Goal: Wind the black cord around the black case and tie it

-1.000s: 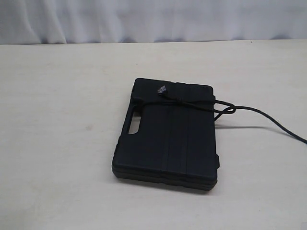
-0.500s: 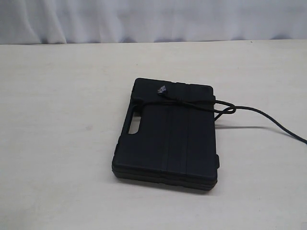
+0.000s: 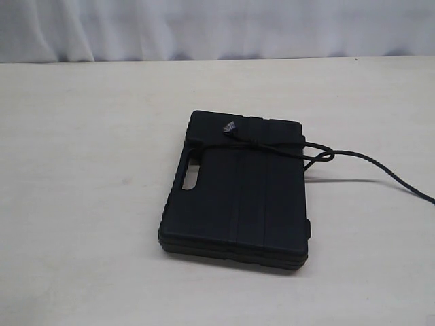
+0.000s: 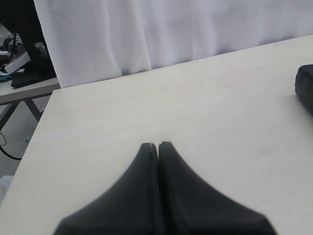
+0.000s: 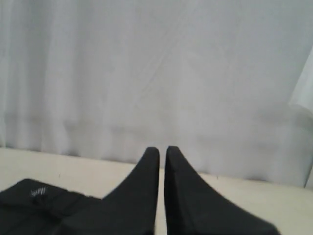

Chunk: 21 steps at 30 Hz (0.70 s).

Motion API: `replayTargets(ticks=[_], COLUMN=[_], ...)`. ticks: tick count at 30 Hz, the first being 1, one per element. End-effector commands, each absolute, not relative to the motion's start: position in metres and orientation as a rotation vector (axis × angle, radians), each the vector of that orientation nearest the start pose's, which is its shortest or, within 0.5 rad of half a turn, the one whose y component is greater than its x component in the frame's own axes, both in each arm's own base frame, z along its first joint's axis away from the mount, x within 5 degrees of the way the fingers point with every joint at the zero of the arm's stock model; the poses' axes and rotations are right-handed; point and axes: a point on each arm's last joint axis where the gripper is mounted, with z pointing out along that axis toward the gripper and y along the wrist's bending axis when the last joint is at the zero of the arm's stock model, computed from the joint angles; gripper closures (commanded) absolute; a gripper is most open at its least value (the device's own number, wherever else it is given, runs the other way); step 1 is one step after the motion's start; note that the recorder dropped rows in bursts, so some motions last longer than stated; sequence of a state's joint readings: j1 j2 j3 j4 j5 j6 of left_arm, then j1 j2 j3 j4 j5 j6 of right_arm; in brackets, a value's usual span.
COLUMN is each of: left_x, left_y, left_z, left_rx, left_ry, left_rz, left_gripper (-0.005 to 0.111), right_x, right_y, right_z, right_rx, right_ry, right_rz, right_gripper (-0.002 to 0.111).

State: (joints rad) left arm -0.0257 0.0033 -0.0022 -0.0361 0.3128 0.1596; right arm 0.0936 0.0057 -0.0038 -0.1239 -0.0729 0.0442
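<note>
The black case (image 3: 238, 204) lies flat in the middle of the table, handle cutout on its left side. The black cord (image 3: 272, 147) crosses the far end of the lid and meets in a small knot (image 3: 246, 142). Its frayed tip (image 3: 230, 127) rests on the lid. A narrow loop (image 3: 319, 155) sticks out to the case's right, and the long tail (image 3: 397, 178) runs off toward the right edge. Neither gripper shows in the exterior view. My left gripper (image 4: 157, 145) is shut above bare table, with a case corner (image 4: 305, 88) off to one side. My right gripper (image 5: 162, 149) is shut and holds nothing, with the case (image 5: 34, 208) beside it.
The pale table (image 3: 88, 170) stretches wide around the case. A white curtain (image 3: 217, 27) hangs behind its far edge. In the left wrist view the table's edge (image 4: 41, 127) drops off toward a side table with clutter (image 4: 19, 68).
</note>
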Motion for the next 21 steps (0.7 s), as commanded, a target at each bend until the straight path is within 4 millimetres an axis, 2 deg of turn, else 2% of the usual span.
replayTargets(ticks=[1,10,21], left_x=[0.054,0.054,0.054], left_y=[-0.002,-0.003,-0.003], left_z=[0.186,0.186,0.186], left_rx=[0.139,0.137,0.138], left_ry=[1.785,1.785,1.785], left_rz=[0.057,0.054,0.056], left_gripper=[0.107,0.107,0.107], right_x=[0.056,0.055,0.054], right_y=[0.004,0.002,0.002], right_z=[0.202,0.189,0.185], right_rx=[-0.123,-0.126,-0.192], right_ry=[1.599,1.751,1.785], right_rz=[0.009,-0.012,-0.070], right_gripper=[0.104,0.104,0.104])
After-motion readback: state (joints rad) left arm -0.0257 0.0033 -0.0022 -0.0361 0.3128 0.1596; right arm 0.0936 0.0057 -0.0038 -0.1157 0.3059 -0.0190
